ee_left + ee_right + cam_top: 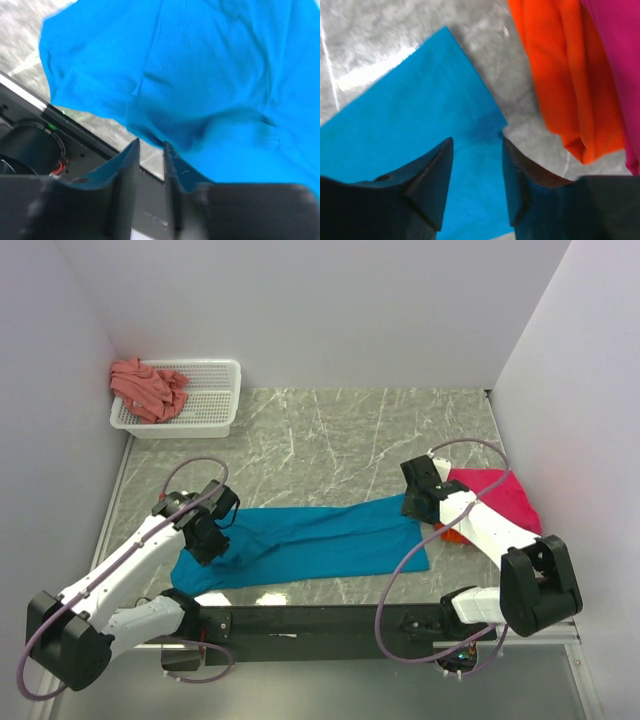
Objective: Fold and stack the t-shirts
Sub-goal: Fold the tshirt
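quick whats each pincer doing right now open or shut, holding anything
Left pincer: almost shut, holding nothing, above the teal-blue t-shirt.
Right pincer: open, holding nothing, tips over that shirt's corner.

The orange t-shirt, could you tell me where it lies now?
On the right of the top view, the orange t-shirt peeks from under the magenta t-shirt, just beyond the right end of the teal t-shirt.
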Tool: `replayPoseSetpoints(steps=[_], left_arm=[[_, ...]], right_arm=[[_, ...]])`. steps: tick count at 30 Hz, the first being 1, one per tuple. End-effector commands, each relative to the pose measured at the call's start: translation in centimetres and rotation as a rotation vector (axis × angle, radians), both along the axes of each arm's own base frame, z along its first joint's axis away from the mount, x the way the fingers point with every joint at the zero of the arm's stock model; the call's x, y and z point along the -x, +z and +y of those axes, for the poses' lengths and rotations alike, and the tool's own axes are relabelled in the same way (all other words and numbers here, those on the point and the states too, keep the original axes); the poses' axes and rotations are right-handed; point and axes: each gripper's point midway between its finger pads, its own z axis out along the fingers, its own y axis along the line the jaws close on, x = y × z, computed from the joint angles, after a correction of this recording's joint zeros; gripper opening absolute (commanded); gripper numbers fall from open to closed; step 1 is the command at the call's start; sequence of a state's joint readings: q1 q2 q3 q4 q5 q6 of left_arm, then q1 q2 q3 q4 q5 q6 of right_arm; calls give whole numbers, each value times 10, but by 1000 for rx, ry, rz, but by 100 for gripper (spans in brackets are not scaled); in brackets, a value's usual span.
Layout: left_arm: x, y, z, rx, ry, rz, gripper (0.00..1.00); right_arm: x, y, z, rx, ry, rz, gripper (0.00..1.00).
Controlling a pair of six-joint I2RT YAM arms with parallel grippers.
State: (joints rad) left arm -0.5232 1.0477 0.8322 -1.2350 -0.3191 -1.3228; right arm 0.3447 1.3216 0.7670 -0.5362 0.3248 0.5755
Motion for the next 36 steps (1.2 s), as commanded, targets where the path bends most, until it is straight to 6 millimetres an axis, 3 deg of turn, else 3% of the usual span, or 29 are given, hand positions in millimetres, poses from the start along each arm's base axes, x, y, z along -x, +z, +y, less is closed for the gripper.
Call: replayPoseSetpoints(steps=[1,3,7,8,12,14,18,21,22,24,30,32,33,35,36], left_arm=[[9,2,-16,104,-128,-4,36],[14,1,-25,158,-163,9,52],[2,10,-42,225,-278,-56,82],[-9,16,-46,230,-283,-96,99],[-48,26,-61,229,-298,-206,99],[-68,22,-74,250,-314,-241,99],[-78,-5,-104,324,-405,-168,99],[-76,-20,-119,382,-474,-130,99],[-67,-30,-124,405,-497,-90,99],[-57,-31,-138,472,-563,-74,99],[14,-17,-173,655,-875,1,99],[24,-18,-162,608,-880,24,100],[17,-21,-151,529,-859,6,99],[6,-10,-136,430,-816,-17,99],[-10,-10,-123,325,-744,-53,99]], right_arm=[[3,15,-3,-14,-42,-58,53],[2,23,-2,-31,-40,-82,58],[-7,39,8,-77,-13,-127,64],[-12,44,13,-98,3,-148,65],[-18,45,41,-212,96,-153,72],[-20,45,51,-239,127,-152,74],[-22,46,55,-241,133,-154,75],[-22,49,52,-233,126,-164,76],[-21,49,51,-231,123,-165,76],[-19,49,49,-228,117,-166,76],[-17,50,46,-211,118,-166,76],[-19,51,47,-216,126,-174,76],[-20,53,49,-222,136,-180,76],[-24,55,52,-232,144,-187,76],[-25,55,55,-236,159,-185,76]])
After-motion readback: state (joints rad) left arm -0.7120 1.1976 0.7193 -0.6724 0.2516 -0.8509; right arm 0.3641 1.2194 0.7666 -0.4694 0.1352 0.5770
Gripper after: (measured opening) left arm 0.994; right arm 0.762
